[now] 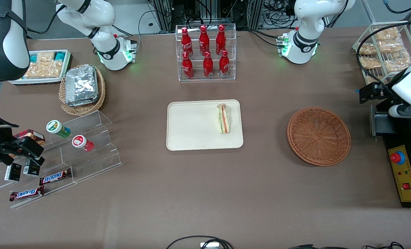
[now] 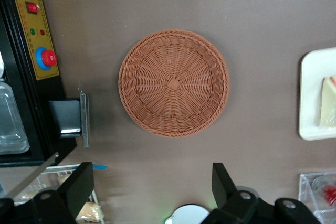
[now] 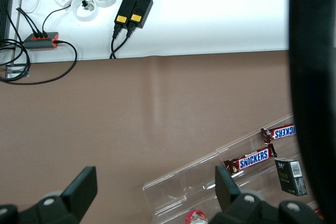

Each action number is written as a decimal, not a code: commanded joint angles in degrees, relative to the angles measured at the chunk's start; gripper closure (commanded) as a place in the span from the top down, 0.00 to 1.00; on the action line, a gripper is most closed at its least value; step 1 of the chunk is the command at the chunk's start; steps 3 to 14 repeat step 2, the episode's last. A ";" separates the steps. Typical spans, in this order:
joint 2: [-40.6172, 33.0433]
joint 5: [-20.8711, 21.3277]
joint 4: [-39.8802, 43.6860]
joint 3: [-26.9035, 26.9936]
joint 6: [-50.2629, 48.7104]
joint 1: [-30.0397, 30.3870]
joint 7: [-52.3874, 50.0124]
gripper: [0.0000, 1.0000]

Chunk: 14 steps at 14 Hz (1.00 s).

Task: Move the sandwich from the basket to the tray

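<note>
The wrapped sandwich [image 1: 224, 118] lies on the cream tray [image 1: 191, 126] near its rim; the gripper [image 2: 152, 192] hovers open-fingered above the wicker basket [image 1: 318, 136].

Gripper [image 2: 149, 190] spread wide, high above basket [image 1: 318, 135]; bare table between basket and tray [image 1: 191, 138].

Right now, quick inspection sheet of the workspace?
Surface: brown table, flat.
Job's things: sandwich lies on tray; basket empty.
Clutter: cola bottles, foil packets, Snickers bars, snack rack.
Gripper: left gripper open, holding nothing, raised above the table beside the basket.
Cables: coiled past the table edge.
Surroundings: control box with red button.
</note>
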 commanded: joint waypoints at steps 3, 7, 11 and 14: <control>-2.91 -0.86 -2.72 3.24 -0.06 -2.85 2.96 0.99; -2.91 -0.86 -2.72 3.24 -0.06 -2.85 2.96 0.99; -2.91 -0.86 -2.72 3.24 -0.06 -2.85 2.96 0.99; -2.91 -0.86 -2.72 3.24 -0.06 -2.85 2.96 0.99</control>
